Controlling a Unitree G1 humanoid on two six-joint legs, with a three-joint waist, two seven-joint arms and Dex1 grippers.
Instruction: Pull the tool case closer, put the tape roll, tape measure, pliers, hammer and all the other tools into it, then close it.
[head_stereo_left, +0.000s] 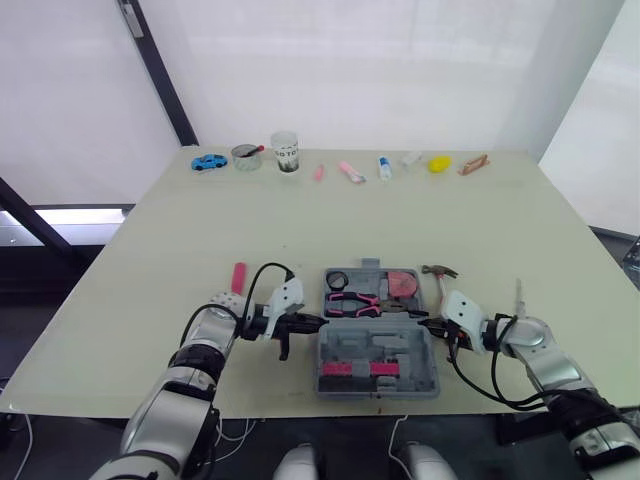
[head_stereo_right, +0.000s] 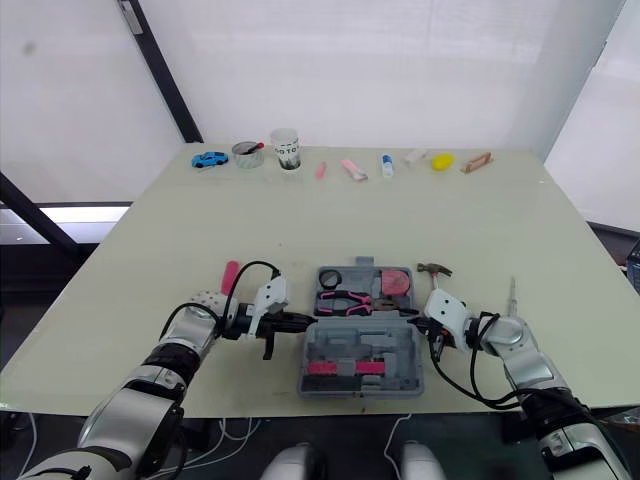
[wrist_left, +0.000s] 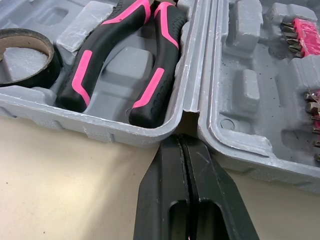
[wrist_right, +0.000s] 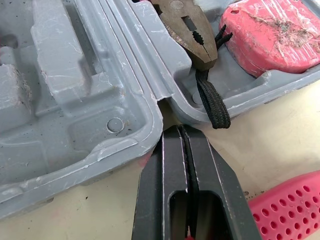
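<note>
Flanking tool case, L hand, R hand pressed together, tape roll L-wrist, hammer R-wrist.

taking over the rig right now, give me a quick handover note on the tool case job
The left claw is shut and empty, its tip at the hinge notch on the left end of the case.
The right claw is shut and empty, its tip at the hinge notch on the right end.
The case lies open near the front edge of the table.
Done: tape roll, pliers and tape measure are in the far half.
Left: hammer on the table right of the case, pink tool left of it, thin tool further right, type unclear. Load these, then close.
</note>
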